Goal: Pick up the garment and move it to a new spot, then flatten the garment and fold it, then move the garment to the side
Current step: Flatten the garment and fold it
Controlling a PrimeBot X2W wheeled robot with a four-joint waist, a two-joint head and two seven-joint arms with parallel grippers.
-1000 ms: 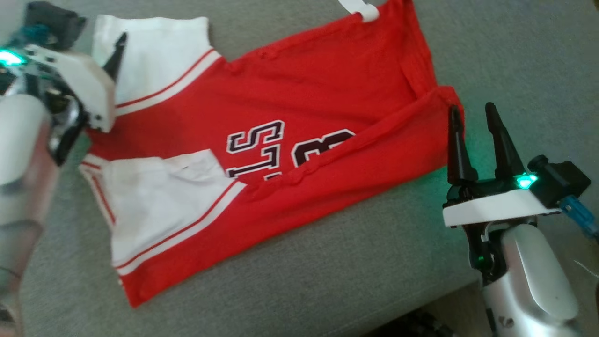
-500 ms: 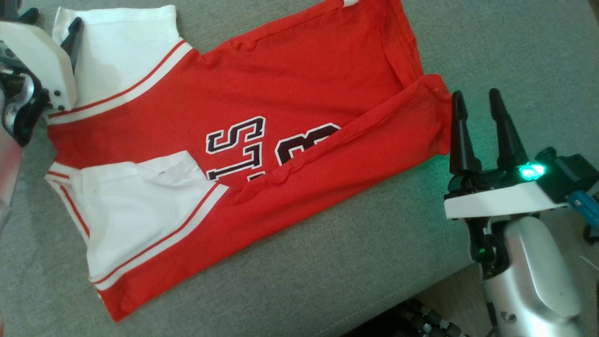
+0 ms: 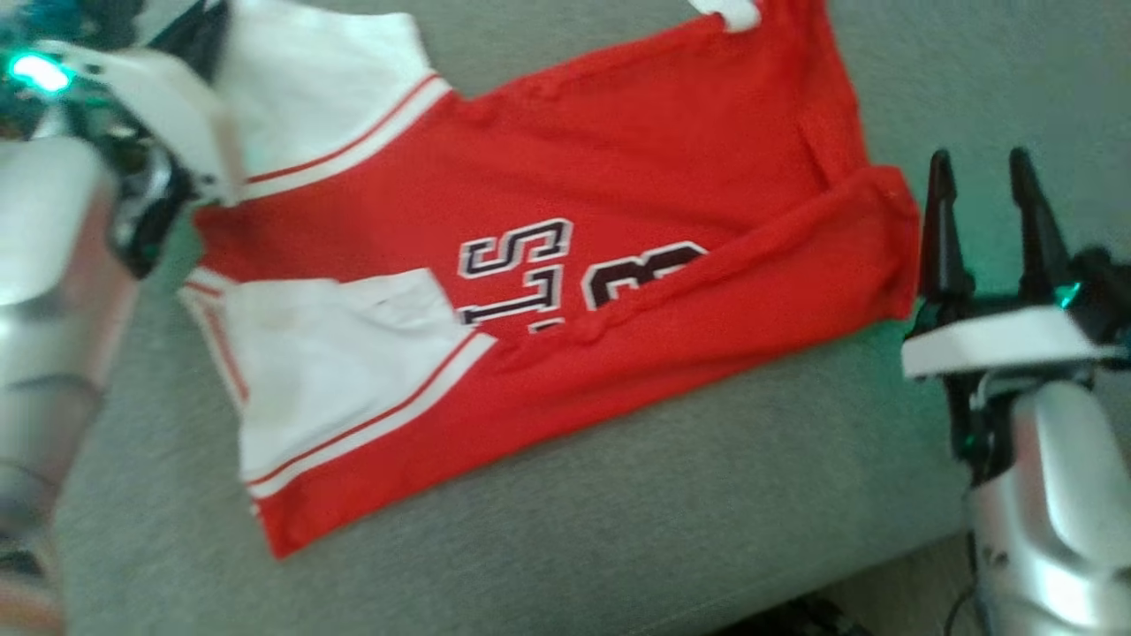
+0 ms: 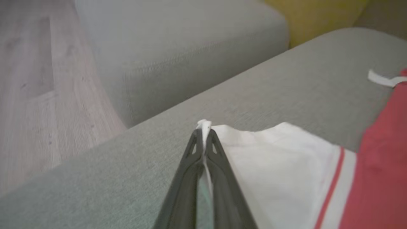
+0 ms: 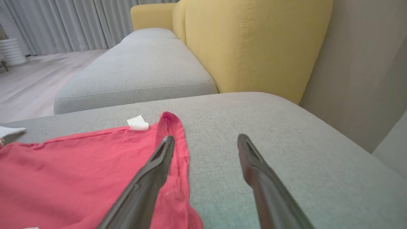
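Observation:
The garment (image 3: 618,168) is a red jersey with white sleeves and dark lettering, lying partly folded on the grey sofa cushion (image 3: 707,495). At the upper left, my left gripper (image 3: 208,26) is on the far white sleeve. In the left wrist view its fingers (image 4: 203,133) are shut on that sleeve's corner (image 4: 279,165), with a bit of white cloth poking out above the tips. My right gripper (image 3: 976,163) stands open just right of the jersey's red edge. From its wrist, the gripper (image 5: 206,140) has its left finger over the red cloth (image 5: 79,168).
A yellow backrest (image 5: 254,41) rises behind the cushion, and a second grey cushion (image 5: 143,66) lies beyond it. Wooden floor (image 4: 38,79) lies past the cushion's left edge. A white tag (image 5: 137,123) sticks out at the jersey's far edge.
My left gripper has shut on the corner of the white sleeve. The head camera has shifted, so the whole picture has moved. The right gripper stays open beside the red edge.

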